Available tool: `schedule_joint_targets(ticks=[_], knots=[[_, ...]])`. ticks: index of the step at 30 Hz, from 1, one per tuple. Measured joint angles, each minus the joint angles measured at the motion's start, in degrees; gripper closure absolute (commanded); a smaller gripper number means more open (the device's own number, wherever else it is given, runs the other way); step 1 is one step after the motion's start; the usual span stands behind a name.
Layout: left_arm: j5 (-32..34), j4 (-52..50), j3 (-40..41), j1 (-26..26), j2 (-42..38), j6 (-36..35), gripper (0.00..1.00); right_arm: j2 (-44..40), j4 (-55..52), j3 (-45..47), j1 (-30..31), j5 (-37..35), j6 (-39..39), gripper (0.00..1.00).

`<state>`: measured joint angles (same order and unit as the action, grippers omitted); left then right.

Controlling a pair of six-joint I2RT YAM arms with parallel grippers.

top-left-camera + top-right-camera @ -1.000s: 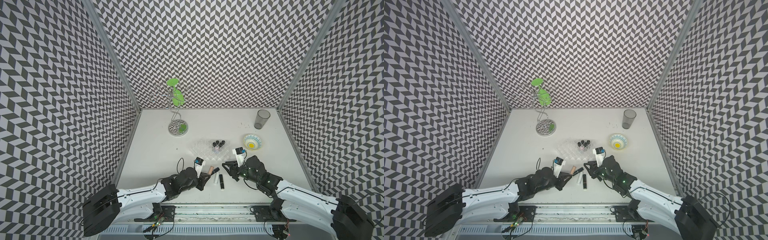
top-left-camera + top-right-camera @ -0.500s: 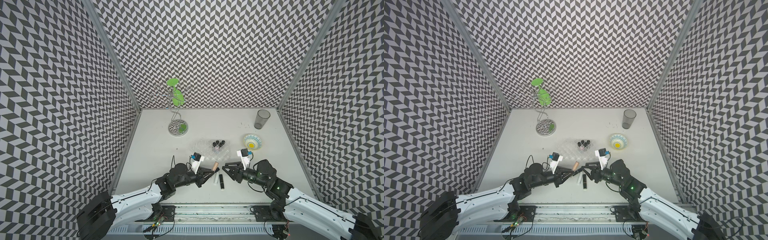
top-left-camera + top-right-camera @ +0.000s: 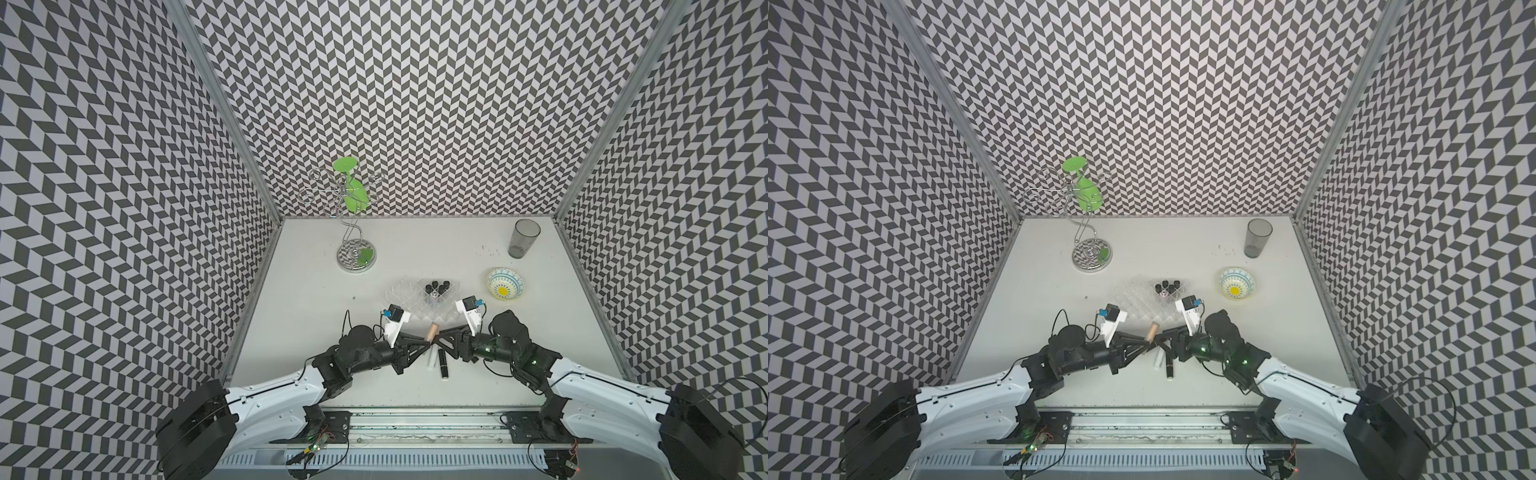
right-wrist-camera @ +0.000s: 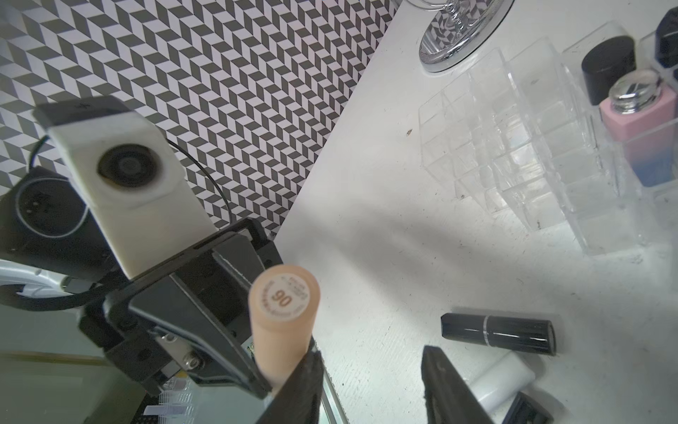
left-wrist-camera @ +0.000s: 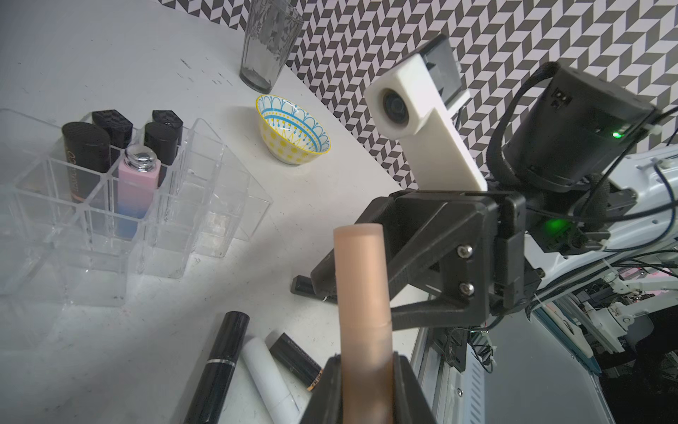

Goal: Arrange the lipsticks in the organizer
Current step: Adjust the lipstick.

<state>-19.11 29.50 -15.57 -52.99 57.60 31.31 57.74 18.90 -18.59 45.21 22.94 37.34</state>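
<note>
The left end effector (image 5: 367, 361) is clenched on the lower end of the tan lipstick (image 5: 361, 286), lifted above the table (image 3: 316, 299) and leaning toward the organizer (image 5: 205, 205). The right end effector (image 4: 370, 354) is released and holds nothing; one finger is just beside the tube. I judge the step is handing this tube to the right gripper. The next move needs the right fingers to close on it and the left to let go. The front rows are free. Three more lipsticks (image 5: 268, 378) lie below, and the right arm should stay to take the tube.
</note>
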Motion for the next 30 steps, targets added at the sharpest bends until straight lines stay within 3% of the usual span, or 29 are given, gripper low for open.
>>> schedule_joint_targets(ticks=[10, 18, 30], knots=[[-0.17, -1.77, 0.24, -0.22, -0.28, -0.66, 1.00, -10.47, 5.73, 2.80, -0.07, -0.50, 3.50, 0.45], [-0.55, -1.75, 0.35, -0.24, 0.33, -1.01, 1.00, -1.86, 4.26, -1.57, -0.85, 1.16, 3.58, 0.46], [-0.13, -1.77, 0.37, -0.48, 1.25, -1.25, 1.00, 3.63, 4.28, -2.86, -2.34, 4.52, 2.99, 0.51]])
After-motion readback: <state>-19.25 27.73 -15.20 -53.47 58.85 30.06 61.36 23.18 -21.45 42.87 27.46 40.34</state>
